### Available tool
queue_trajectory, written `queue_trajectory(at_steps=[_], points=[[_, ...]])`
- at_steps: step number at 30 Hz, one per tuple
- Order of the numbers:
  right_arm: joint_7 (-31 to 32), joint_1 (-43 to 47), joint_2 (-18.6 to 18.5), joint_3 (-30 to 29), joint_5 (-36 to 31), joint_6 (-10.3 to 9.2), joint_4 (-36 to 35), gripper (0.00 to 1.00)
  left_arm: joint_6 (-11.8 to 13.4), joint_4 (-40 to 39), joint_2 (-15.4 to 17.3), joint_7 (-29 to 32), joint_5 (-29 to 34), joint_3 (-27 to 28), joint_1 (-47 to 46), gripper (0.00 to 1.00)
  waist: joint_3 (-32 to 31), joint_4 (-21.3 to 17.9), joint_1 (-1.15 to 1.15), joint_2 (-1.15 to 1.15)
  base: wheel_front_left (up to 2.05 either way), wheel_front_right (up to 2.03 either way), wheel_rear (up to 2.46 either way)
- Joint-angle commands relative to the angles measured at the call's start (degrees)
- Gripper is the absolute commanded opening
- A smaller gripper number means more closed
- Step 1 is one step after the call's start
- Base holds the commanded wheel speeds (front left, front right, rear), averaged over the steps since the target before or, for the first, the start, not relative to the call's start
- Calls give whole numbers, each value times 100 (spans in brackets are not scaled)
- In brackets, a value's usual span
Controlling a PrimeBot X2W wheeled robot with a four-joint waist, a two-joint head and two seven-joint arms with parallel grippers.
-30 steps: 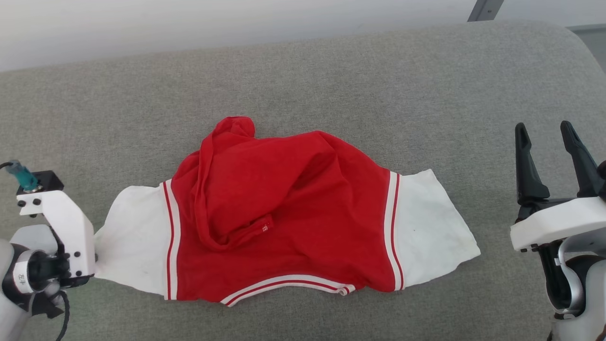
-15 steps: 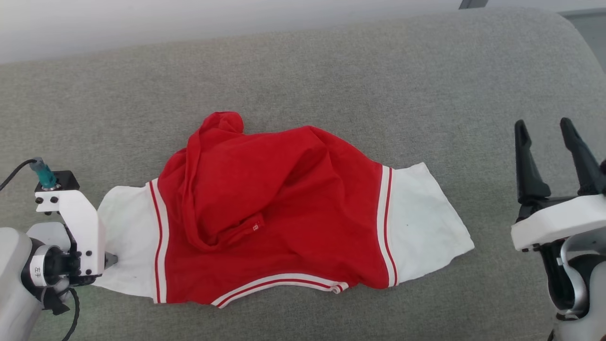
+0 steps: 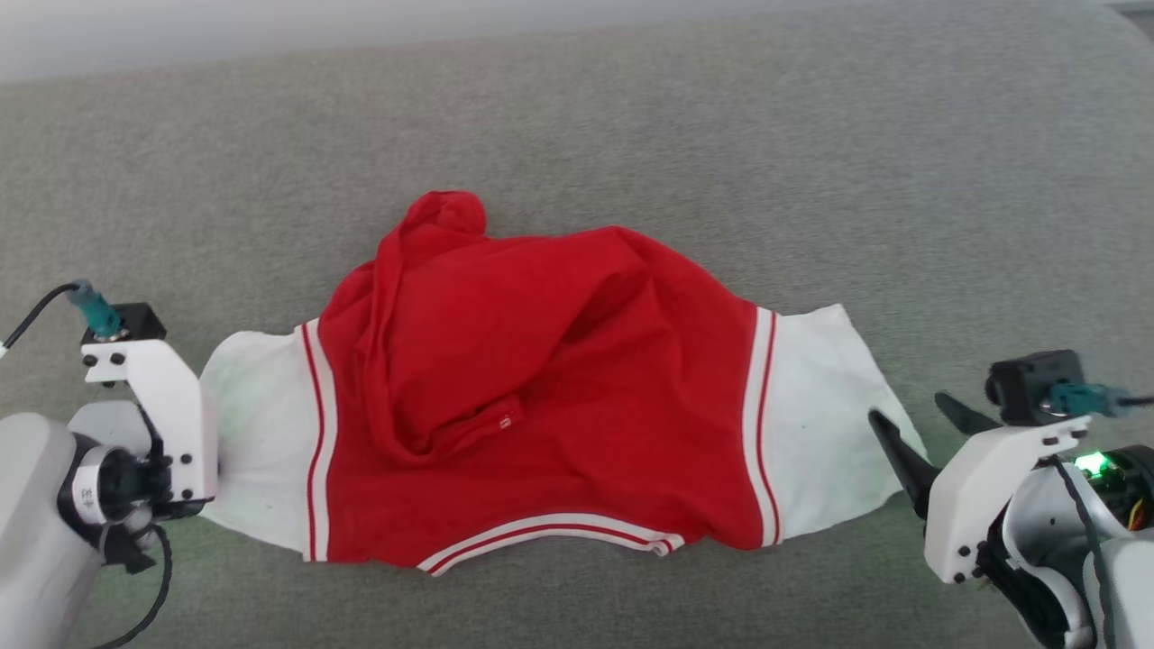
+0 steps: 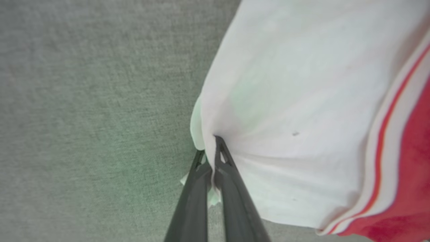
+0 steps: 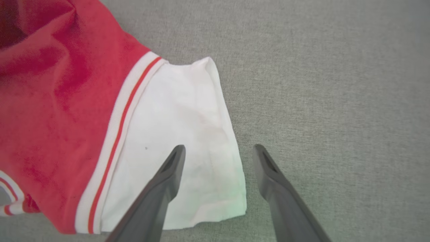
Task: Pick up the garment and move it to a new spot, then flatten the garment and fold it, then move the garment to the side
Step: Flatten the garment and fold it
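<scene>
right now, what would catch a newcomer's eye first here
A red shirt lies rumpled in the middle of the grey surface. The left gripper is shut on the left sleeve. The right gripper hangs open astride the right sleeve edge.

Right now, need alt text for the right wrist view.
The right gripper, its two dark fingers spread open, hangs over the outer edge of the white short sleeve of a red thin-fabric T-shirt, one finger above the sleeve and the other above the grey woven surface.
</scene>
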Motion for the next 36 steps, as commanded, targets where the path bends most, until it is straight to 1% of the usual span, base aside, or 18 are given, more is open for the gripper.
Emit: queue_trajectory(at_steps=[1,2,4,8,12,14,15,16,17,18,19,20,21,23,29,30,36], points=[[144,-81,-131,90,30,-4,52,100,-54,106,-311,-80,-50,-171,122,0,55,73,0,-1,0,0,0],[258,-132,-175,145,132,-4,114,100,-61,119,-340,-96,-26,-182,81,0,80,103,0,-1,0,0,0],[420,-253,-398,234,82,-4,265,100,-90,125,-409,-121,4,-220,5,0,123,177,0,-1,0,0,0],[853,-420,-582,468,256,-3,698,100,-178,111,-553,-181,16,-280,-137,0,211,324,0,-1,0,0,0],[1492,-403,-563,864,717,6,1295,100,-233,140,-671,-216,38,-327,-233,0,262,450,0,-1,0,0,0],[1820,-376,-574,1163,994,23,1557,100,-253,159,-708,-235,42,-344,-270,0,281,497,0,-1,0,0,0],[1980,-365,-578,1304,1138,25,1678,93,-262,166,-735,-263,41,-339,-287,0,288,522,0,-1,0,0,0],[2069,-376,-622,1458,1259,28,1746,11,-271,176,-770,-287,14,-327,-308,0,294,545,0,-1,0,0,0],[2139,-406,-681,1584,1371,32,1785,0,-291,188,-793,-307,6,-329,-325,0,298,567,0,-1,0,0,0],[2139,-406,-681,1584,1371,32,1785,0,-291,188,-793,-307,6,-329,-325,0,298,567,0,-1,0,0,0],[2082,-531,-779,1686,1641,32,1790,0,-304,226,-798,-344,14,-340,-340,0,291,595,0,-1,0,0,0],[2043,-620,-859,1649,1715,30,1793,0,-323,231,-797,-369,4,-325,-347,0,282,606,0,-1,0,0,0],[2043,-620,-859,1649,1715,30,1793,0,-323,231,-797,-369,4,-325,-347,0,282,606,0,-1,0,0,0],[2005,-782,-963,1550,1923,18,1704,0,-334,215,-793,-439,-30,-268,-403,0,247,625,0,-1,0,0,0],[2022,-1149,-1181,1005,2528,16,1103,0,-345,-19,-652,-366,-124,-119,-650,0,-4,652,0,-1,0,0,0],[2079,-1264,-1246,829,2677,10,899,0,-346,-143,-542,-307,-95,-64,-751,0,-122,650,0,-1,0,0,0],[2318,-1616,-1270,520,2936,10,495,0,-250,-584,-446,-23,-199,24,-1048,0,-534,641,0,-1,0,0,0]])
